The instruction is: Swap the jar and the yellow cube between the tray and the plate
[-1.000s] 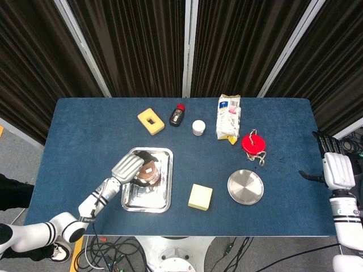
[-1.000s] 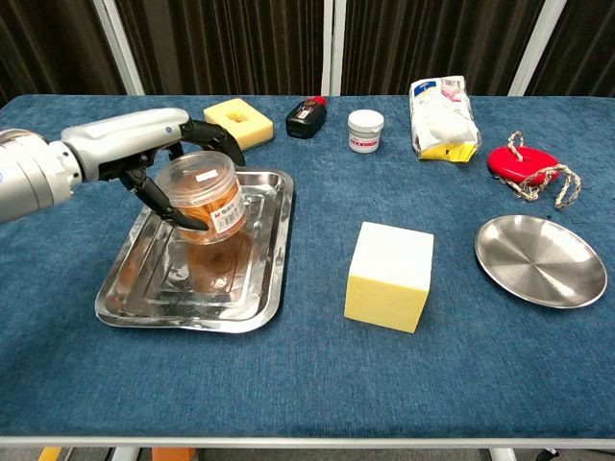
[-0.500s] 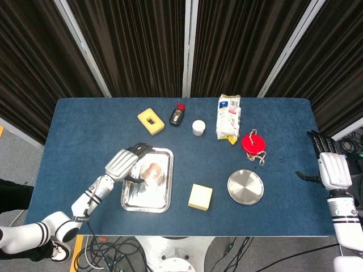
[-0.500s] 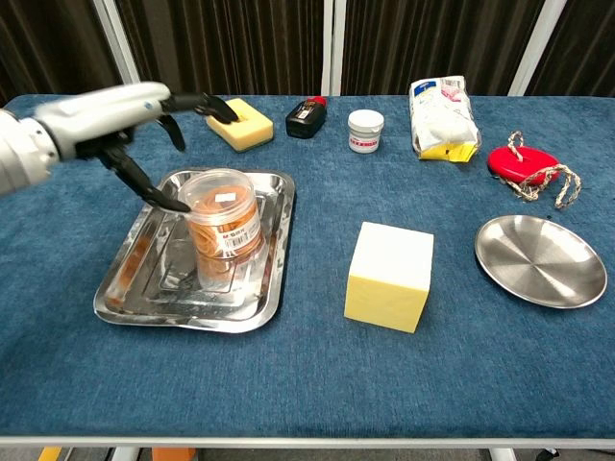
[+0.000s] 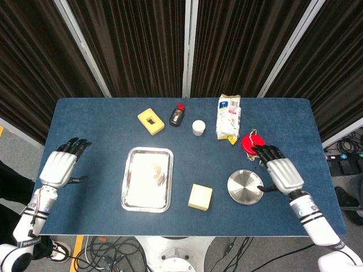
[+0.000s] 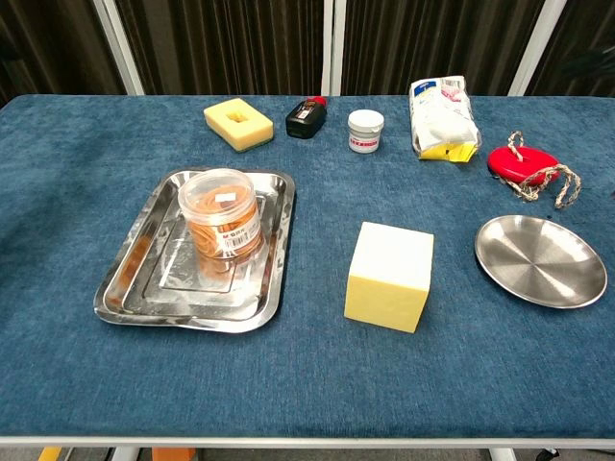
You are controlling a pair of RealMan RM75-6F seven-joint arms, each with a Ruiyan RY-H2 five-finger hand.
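Jar (image 6: 221, 223) is standing upright in the tray (image 6: 135, 297). Yellow cube (image 6: 390, 275) is sitting on the table (image 6: 307, 384) between tray and plate (image 6: 541, 260). Left hand (image 5: 61, 168) and right hand (image 5: 281, 175) are both hovering with fingers spread, holding nothing.

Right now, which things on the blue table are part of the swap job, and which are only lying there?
Part of the job:
clear plastic jar
steel tray
yellow foam cube
round steel plate

Only lying there:
yellow sponge block
dark bottle
small white pot
white bag
red disc with string
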